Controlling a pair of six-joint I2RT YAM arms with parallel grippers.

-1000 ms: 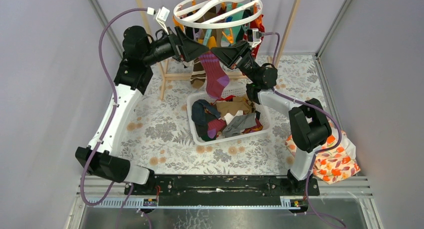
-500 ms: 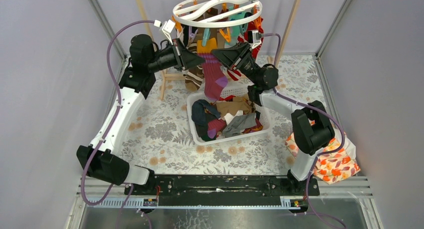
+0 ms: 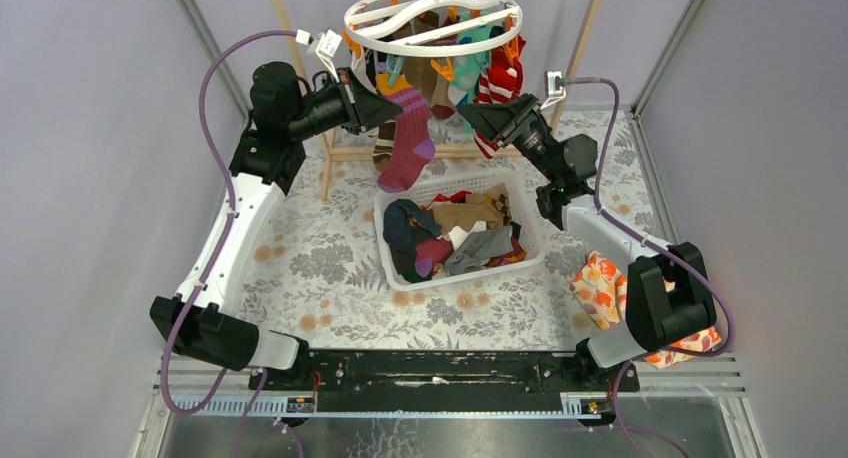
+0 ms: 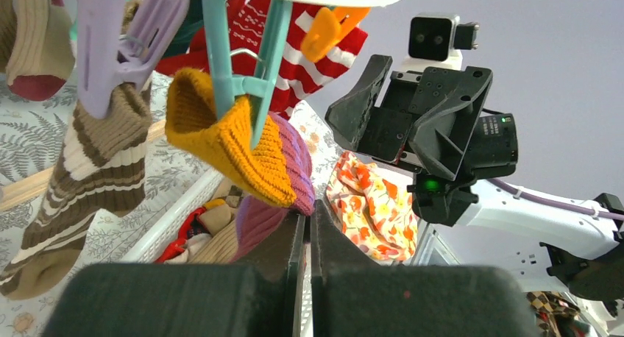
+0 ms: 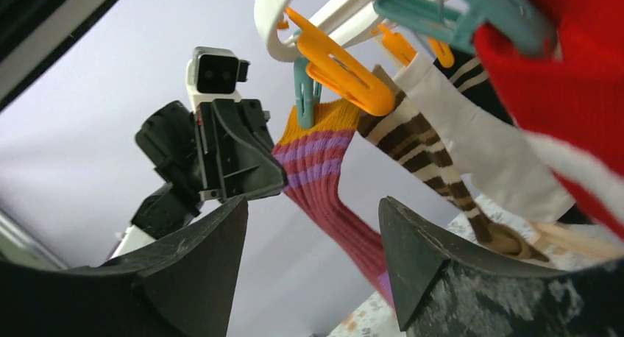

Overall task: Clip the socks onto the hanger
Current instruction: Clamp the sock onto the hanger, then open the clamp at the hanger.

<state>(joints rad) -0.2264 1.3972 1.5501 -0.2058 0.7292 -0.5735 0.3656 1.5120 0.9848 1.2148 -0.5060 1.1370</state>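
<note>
Nearest the arm bases, a white slotted basket (image 3: 386, 246) sits on the floral-covered counter (image 3: 320, 268). It holds the loose socks (image 3: 455, 233), a mixed heap of navy, tan, grey and magenta. A floral cloth bundle (image 3: 600, 288) lies just beside the right arm.

Above the basket's far rim, the left gripper (image 4: 310, 212) has its fingers pressed together. The magenta sock (image 3: 405, 143) hangs right at those tips. In the left wrist view its purple-striped leg runs down against the outer face of one finger, and a teal clip (image 4: 250, 94) directly above bites its orange cuff. Whether any fabric is caught between the fingers cannot be told (the seam between them shows only a dark slit). The sock hangs tilted, toe toward the left arm's side.

The right gripper (image 5: 313, 204) stands apart from the sock on its other side. Its fingers are spread wide with nothing between them, and the sock shows through the gap, beyond.

Farther back, the hanger (image 3: 400, 45) carries a brown-and-cream striped sock (image 4: 96, 168) on a lilac clip (image 4: 118, 43) and a red-and-white striped sock (image 3: 500, 78). The white marks on the red fabric cannot be read as lettering. The wooden rack frame (image 3: 330, 153) stands behind.
</note>
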